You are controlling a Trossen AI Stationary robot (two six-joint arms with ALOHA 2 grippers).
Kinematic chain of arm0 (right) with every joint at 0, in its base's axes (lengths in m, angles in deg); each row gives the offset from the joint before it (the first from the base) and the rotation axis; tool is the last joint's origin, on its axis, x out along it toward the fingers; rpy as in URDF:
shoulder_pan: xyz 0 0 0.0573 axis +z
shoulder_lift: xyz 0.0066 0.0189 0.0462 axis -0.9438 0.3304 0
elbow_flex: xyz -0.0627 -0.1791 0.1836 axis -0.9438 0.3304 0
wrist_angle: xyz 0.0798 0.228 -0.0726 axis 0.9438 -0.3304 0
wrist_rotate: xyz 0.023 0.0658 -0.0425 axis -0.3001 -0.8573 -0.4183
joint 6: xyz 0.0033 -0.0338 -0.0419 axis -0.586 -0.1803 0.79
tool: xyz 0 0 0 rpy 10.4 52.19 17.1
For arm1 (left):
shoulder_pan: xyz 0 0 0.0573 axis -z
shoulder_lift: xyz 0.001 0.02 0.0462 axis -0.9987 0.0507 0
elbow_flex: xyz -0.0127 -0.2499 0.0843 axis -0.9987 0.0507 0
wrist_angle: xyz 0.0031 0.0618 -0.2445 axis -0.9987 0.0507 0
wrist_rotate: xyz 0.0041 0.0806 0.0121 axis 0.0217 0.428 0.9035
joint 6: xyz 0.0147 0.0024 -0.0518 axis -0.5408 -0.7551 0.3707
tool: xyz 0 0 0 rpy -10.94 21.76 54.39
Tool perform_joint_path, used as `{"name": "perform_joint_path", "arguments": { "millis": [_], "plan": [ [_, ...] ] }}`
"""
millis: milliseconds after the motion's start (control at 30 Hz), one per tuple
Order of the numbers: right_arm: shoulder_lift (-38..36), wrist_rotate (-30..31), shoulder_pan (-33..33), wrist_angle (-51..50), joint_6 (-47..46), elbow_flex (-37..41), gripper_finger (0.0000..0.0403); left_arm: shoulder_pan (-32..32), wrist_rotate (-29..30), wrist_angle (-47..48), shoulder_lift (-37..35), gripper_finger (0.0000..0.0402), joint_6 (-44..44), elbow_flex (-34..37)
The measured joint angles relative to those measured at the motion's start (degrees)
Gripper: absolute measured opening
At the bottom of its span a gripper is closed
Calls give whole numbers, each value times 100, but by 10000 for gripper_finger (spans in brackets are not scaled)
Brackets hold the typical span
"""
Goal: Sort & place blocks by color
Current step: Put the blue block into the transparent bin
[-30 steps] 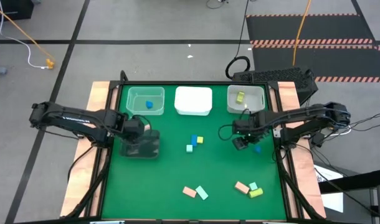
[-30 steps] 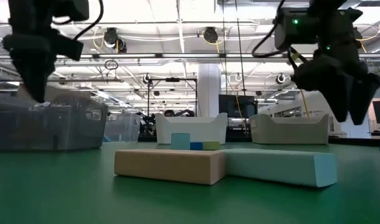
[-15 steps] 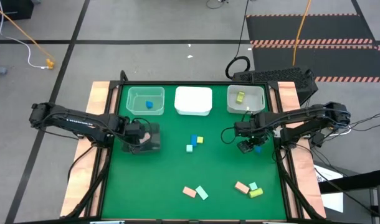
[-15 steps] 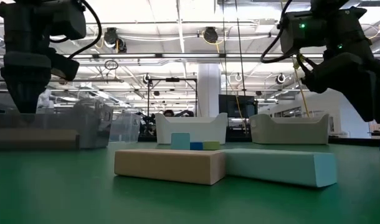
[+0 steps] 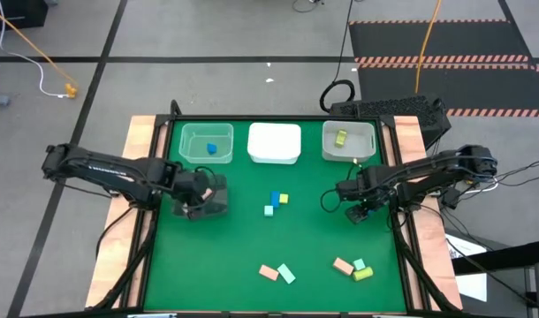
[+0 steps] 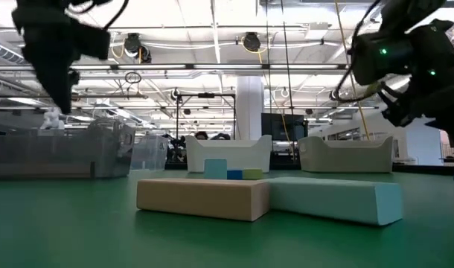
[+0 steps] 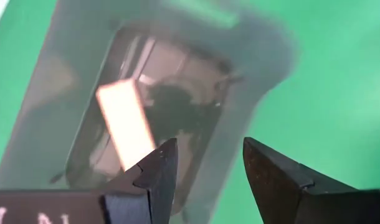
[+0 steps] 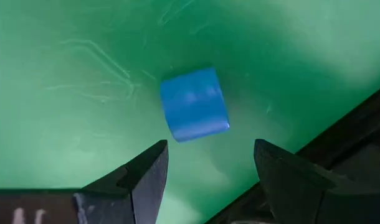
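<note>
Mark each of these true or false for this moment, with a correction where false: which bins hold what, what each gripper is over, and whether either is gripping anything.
1. The right gripper is open above a blue block lying on the green mat. True.
2. The left gripper is shut on a salmon block. False: its fingers are apart over a clear bin in which a salmon bar lies.
3. The back left bin holds a blue block. True.
4. The white middle bin holds a yellow-green block. False: the yellow-green block sits in the back right bin.
5. A salmon bar and a mint bar lie nearest the low camera. True.
</note>
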Motion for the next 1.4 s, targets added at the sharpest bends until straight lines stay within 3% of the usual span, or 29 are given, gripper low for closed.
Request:
{"name": "perform_joint_path", "arguments": {
  "millis": [433,567,733,933,1133,1267,1400],
  "plan": [
    [-13,-19,-2,1376,13,635,222,119,304,-832,-2,182,-720,-832],
    [-13,-16,-2,1412,5,698,193,117,398,-847,-2,182,-781,-850],
    [-11,-20,-4,1423,-11,702,118,117,545,-1015,-2,182,-840,-850],
    [-126,-132,-4,1513,26,504,112,71,953,-1462,-2,182,-1877,-850],
    [-450,329,-15,3092,329,-6,112,-182,1078,-2230,-2,182,-2920,-850],
    [-600,460,-182,5243,497,-69,112,-274,1112,-2559,-2,182,-4002,-850],
    [-575,400,-461,6761,617,-56,112,-411,1119,-3051,-2,182,-5248,-850]
  ]
}}
